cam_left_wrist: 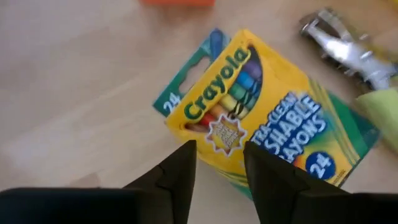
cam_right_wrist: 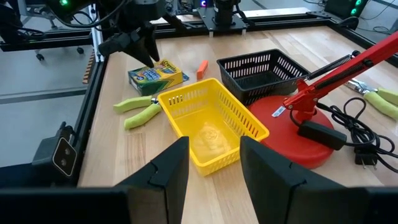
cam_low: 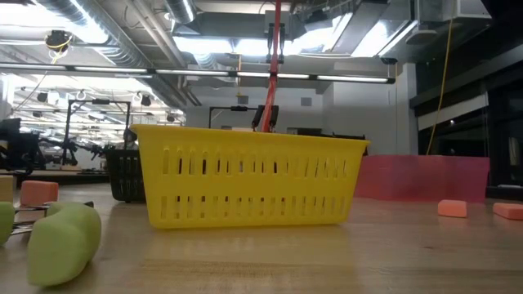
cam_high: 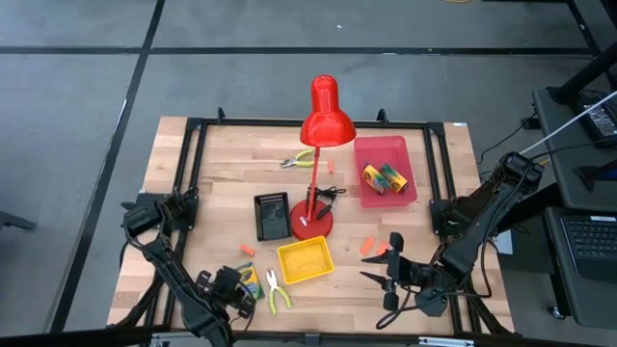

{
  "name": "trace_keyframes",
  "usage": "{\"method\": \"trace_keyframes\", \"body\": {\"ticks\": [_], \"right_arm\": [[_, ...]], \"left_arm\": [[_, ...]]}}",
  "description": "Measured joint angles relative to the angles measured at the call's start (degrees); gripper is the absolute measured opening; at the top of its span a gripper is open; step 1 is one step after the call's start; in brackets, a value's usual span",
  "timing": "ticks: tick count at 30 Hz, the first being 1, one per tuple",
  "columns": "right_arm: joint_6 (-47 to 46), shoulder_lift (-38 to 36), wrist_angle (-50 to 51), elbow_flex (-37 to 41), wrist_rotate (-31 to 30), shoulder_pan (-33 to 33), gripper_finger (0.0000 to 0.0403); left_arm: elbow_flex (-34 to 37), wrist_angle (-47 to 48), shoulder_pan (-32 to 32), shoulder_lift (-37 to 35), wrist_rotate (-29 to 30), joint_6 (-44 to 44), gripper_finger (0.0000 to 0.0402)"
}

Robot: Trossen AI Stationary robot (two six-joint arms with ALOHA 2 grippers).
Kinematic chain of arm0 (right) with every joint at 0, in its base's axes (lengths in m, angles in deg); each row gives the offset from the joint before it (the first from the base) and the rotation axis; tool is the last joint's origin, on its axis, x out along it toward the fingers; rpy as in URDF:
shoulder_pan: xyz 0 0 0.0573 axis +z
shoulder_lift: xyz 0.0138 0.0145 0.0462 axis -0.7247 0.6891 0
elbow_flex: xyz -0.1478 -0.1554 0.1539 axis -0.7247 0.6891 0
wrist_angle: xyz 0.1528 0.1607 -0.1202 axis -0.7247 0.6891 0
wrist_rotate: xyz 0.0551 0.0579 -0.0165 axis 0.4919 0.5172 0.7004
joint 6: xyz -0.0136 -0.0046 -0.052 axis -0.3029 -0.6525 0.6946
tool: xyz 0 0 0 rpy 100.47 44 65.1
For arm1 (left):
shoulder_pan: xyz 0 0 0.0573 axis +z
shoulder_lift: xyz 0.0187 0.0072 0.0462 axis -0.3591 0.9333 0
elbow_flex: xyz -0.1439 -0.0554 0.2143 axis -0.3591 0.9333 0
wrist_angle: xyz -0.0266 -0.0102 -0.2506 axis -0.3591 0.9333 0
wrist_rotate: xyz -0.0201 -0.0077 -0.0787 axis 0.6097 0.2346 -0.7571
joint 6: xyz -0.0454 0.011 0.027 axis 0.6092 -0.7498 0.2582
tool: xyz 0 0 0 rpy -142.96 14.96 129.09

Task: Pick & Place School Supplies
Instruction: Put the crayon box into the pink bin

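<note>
A yellow-and-green crayon box (cam_left_wrist: pixel 261 124) lies flat on the table near the front left; it also shows in the high view (cam_high: pixel 250 280). My left gripper (cam_left_wrist: pixel 219 171) is open, pointing down close above the box's edge; the right wrist view shows it too (cam_right_wrist: pixel 142 48). Pliers with yellow-green handles (cam_high: pixel 278 290) lie beside the box, between it and the yellow tray (cam_high: pixel 304 260). Two more crayon boxes (cam_high: pixel 384 178) lie in the pink tray (cam_high: pixel 366 149). Other pliers (cam_high: pixel 298 159) lie at the far side. My right gripper (cam_high: pixel 378 277) is open and empty at the front right.
The red desk lamp (cam_high: pixel 324 116) stands mid-table on its round base (cam_high: pixel 310 225), its cord (cam_right_wrist: pixel 348 134) trailing beside it. A black tray (cam_high: pixel 272 216) sits left of the base. Small orange pieces (cam_high: pixel 246 250) (cam_high: pixel 366 246) lie loose on the wood.
</note>
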Motion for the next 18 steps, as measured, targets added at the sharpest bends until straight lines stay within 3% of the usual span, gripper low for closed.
{"method": "trace_keyframes", "body": {"ticks": [8,11,18], "right_arm": [[0.0,0.0,0.0,0.0,-0.2,0.0,0.0146],[0.0,0.0,0.0,0.0,-0.2,0.0,0.0146],[0.0,0.0,0.0,0.0,-0.6,0.0,0.0146]], "left_arm": [[0.0,4.9,0.0,0.0,1.7,-0.6,0.0118],[0.0,3.1,-0.7,-0.5,-1.7,0.4,0.0118],[0.0,-2.4,-1.8,-0.3,-1.5,1.1,0.0118]]}}
